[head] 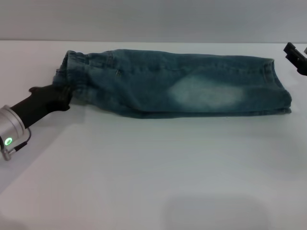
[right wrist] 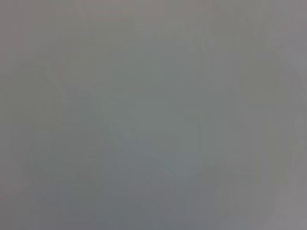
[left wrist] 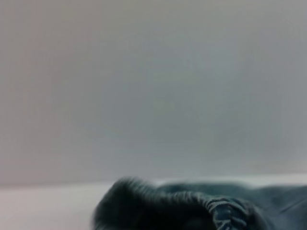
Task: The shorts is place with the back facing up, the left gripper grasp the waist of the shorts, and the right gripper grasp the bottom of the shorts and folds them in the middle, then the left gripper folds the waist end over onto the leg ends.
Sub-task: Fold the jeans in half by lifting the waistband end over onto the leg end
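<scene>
White tabletop (head: 153,182), folded faded denim shorts (head: 182,84), puckered waist (head: 72,72) pinched by left gripper (head: 64,96), fingertips hidden in cloth, right gripper (head: 297,56) cropped at edge, opening unclear.

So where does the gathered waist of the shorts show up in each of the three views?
Head view: the waist is at the left end of the folded shorts, with the left gripper at its near corner.
Left wrist view: the waist fills the bottom edge, close up, puckered elastic showing.
Right wrist view: not in it; only a plain grey surface shows.
Shared landmark: the puckered elastic band, seen in the head and left wrist views.
</scene>
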Available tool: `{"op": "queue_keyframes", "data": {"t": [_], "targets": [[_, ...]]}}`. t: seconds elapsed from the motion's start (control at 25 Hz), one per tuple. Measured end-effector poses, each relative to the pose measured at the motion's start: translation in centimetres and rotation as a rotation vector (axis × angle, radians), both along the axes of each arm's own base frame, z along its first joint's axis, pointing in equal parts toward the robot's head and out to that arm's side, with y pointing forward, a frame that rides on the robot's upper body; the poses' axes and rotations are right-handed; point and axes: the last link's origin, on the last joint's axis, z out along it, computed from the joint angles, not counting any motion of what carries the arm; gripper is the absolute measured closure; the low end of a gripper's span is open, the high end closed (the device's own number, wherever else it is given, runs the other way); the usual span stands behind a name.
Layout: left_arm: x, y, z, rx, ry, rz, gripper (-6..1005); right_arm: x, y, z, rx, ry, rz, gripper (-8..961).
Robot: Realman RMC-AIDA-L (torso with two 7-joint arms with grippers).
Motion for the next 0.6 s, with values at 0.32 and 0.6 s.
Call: {"op": "queue_keyframes", "data": {"t": [0.32,0.6], "targets": [[3.6,0.2,1.8,-0.013,-0.154,-0.175,952,-1.4,1.0,-1.4,-0.032,0.021,0.012,293],[6.3,1.4,3.4,-0.012,-0.242,-0.256,945,-3.6,1.7,-4.4,-0.132,0.026,0.047,293]]}}
